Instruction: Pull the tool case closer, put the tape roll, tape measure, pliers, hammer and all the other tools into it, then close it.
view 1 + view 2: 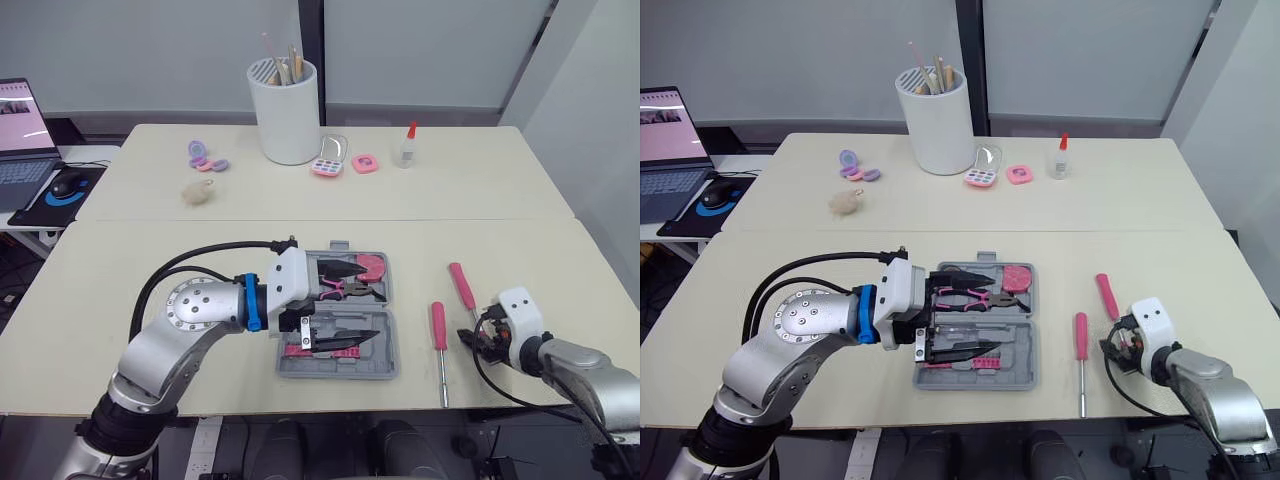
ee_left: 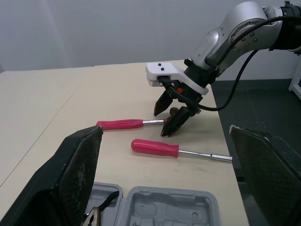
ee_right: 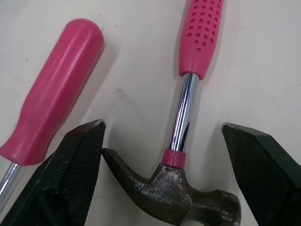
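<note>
The grey tool case [image 1: 345, 366] lies open at the front middle of the table. Pink-handled pliers [image 1: 352, 290] and a pink round item [image 1: 371, 265] lie in its far half. My left gripper [image 1: 345, 305] hovers open over the case, pointing nearly sideways. To the right lies the hammer, its pink handle [image 1: 461, 284] pointing away and its head [image 3: 188, 200] between the open fingers of my right gripper [image 1: 480, 337]. A pink-handled screwdriver [image 1: 438, 326] lies between the case and the hammer. The left wrist view shows the right gripper [image 2: 176, 115] standing over the hammer head.
A white holder [image 1: 287, 112] with sticks stands at the back of the table. Near it are a small glue bottle [image 1: 405, 147], pink and purple trinkets [image 1: 330, 160] and a fuzzy ball [image 1: 199, 192]. A laptop [image 1: 24, 130] and mouse [image 1: 67, 186] sit far left.
</note>
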Available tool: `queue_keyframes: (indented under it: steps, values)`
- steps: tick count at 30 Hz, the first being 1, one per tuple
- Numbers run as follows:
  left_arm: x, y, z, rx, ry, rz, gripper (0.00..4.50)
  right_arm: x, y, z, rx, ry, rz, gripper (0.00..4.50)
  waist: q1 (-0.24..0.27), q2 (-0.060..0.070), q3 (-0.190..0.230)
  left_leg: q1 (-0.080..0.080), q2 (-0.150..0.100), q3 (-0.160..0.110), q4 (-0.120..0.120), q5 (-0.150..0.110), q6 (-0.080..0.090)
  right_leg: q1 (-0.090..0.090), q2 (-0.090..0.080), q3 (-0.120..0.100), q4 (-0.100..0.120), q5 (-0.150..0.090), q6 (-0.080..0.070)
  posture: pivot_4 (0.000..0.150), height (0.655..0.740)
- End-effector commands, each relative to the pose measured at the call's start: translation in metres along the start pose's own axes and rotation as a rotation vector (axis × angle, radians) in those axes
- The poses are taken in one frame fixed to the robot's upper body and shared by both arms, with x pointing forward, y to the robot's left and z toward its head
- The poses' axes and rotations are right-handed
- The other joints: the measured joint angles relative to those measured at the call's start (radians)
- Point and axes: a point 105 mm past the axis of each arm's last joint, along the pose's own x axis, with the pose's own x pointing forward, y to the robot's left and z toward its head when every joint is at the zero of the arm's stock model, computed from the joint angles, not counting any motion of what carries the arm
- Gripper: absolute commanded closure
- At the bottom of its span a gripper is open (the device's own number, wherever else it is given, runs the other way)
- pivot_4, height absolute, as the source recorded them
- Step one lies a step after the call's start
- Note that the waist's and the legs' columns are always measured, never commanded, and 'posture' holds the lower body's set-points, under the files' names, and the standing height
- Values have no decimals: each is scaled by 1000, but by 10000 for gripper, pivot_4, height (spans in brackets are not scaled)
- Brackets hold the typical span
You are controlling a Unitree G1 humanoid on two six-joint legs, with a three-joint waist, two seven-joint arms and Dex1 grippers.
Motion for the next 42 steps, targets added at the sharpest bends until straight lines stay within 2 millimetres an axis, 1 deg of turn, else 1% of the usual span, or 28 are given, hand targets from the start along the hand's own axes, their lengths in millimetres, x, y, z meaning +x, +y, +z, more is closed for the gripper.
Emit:
queue_keyframes:
  steps: [1,7,12,16,20,24,28,31,34,37,42]
  values:
    - [-1,-5,7,30,-13,-8,0,0,-11,6,-18,-37,-46,3324,0,0,0,0,0,0,0,0,0,0,0,0,0,0,0,1500,7400]
    - [0,-4,9,31,-15,-1,0,3,-14,7,36,-72,-34,3324,-1,0,0,1,0,0,0,0,0,0,0,0,0,0,0,1500,7400]
    - [-3,-3,10,32,-10,-1,0,-6,-7,14,3,-93,25,3324,0,0,0,0,0,0,0,0,0,0,0,0,0,0,0,1500,7400]
    - [-3,-1,10,38,-9,-1,0,-15,-9,26,0,-126,18,3324,-1,0,0,0,0,0,0,0,0,0,0,0,0,0,0,1500,7400]
    - [-1,-2,9,37,-13,-3,0,-15,-15,33,24,-140,-7,3324,-1,0,0,0,0,0,0,0,0,0,0,0,0,0,0,1500,7400]
    - [1,-2,8,37,-17,-7,0,-10,-18,25,18,-97,-19,3324,1,0,0,0,0,0,0,0,0,0,0,-1,0,0,0,1500,7400]
    - [1,-2,8,38,-17,-8,0,0,-21,12,19,-57,-29,3324,1,0,0,0,0,0,0,0,0,0,0,0,0,2,-3,1500,7400]
    - [1,-2,8,38,-17,-7,0,6,-25,8,20,-49,-39,3324,-1,0,0,1,0,0,0,0,0,0,0,0,0,2,-3,1500,7400]
    - [-1,-2,8,37,-15,-5,0,10,-28,4,32,-40,-46,8739,0,0,0,1,0,0,0,0,0,0,1,0,0,2,-3,1500,7400]
    - [-2,-3,8,35,-11,0,0,11,-27,0,27,-26,-39,18914,-1,0,0,1,0,0,0,0,0,0,1,0,0,2,-3,1500,7400]
    - [-2,-3,8,35,-11,7,0,10,-23,-2,8,-29,-24,30078,0,0,0,1,0,0,0,0,0,1,1,0,0,2,-3,1500,7400]
